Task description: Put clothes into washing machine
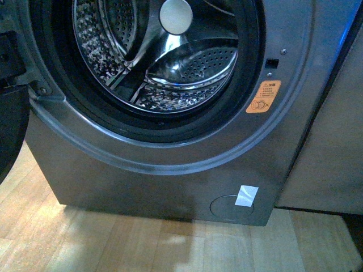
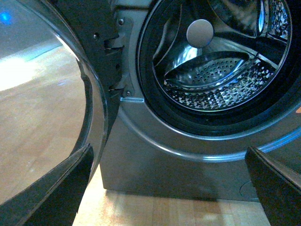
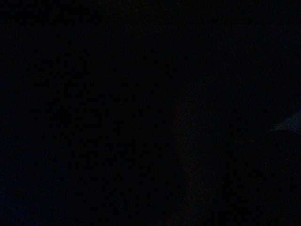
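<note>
The dark grey washing machine (image 1: 170, 181) fills the front view, with its door open. Its perforated steel drum (image 1: 187, 73) looks empty inside the black rubber seal (image 1: 244, 85). An orange warning sticker (image 1: 264, 96) sits to the right of the mouth. In the left wrist view the machine (image 2: 164, 160) and its drum (image 2: 221, 80) show ahead of my left gripper (image 2: 171, 188), which is open and empty, low in front of the machine's base. The right wrist view is dark and tells nothing. The clothes are not in view. Neither arm shows in the front view.
The open glass door (image 2: 47, 103) hangs at the machine's left on its hinge (image 2: 115, 66); its dark edge shows in the front view (image 1: 11, 130). A grey-brown cabinet panel (image 1: 334, 147) stands right of the machine. Wooden floor (image 1: 142, 243) lies below. White tape (image 1: 247, 195) marks the round filter cover.
</note>
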Robot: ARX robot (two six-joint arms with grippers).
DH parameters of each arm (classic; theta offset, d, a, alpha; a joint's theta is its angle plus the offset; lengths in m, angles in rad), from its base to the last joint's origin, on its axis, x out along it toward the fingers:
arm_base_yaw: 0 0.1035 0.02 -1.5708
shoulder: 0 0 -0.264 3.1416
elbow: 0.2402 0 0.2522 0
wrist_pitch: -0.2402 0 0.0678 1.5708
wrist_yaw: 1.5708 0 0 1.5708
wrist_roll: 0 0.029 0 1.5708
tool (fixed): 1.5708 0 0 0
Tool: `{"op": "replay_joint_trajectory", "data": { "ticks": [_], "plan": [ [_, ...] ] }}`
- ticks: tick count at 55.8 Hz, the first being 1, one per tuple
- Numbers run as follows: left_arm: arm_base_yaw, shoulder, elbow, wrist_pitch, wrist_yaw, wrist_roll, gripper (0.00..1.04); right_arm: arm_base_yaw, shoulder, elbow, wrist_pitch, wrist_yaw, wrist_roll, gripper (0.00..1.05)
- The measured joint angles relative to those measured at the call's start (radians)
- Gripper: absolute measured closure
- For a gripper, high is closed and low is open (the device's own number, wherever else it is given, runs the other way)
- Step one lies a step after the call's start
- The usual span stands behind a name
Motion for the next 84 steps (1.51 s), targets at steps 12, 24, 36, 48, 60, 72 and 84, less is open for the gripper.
{"op": "replay_joint_trajectory", "data": {
  "ticks": [12,24,36,48,60,72,84],
  "plan": [
    [0.0,0.0,0.0,0.0,0.0,0.0,0.07,0.009,-0.116,-0.176,0.137,-0.043,-0.011,0.79],
    [0.0,0.0,0.0,0.0,0.0,0.0,0.07,-0.005,-0.432,-0.458,0.355,-0.177,-0.051,1.0],
    [0.0,0.0,0.0,0.0,0.0,0.0,0.07,-0.049,-0.928,-0.761,0.391,-0.419,-0.053,1.0],
    [0.0,0.0,0.0,0.0,0.0,0.0,0.07,-0.045,-1.337,-0.805,0.354,-0.541,0.047,1.0],
    [0.0,0.0,0.0,0.0,0.0,0.0,0.07,0.01,-1.559,-0.584,0.33,-0.554,0.237,1.0],
    [0.0,0.0,0.0,0.0,0.0,0.0,0.07,0.089,-1.569,-0.249,0.228,-0.492,0.348,1.0],
    [0.0,0.0,0.0,0.0,0.0,0.0,0.07,0.212,-1.503,0.306,-0.047,-0.451,0.501,1.0]
  ]
}}
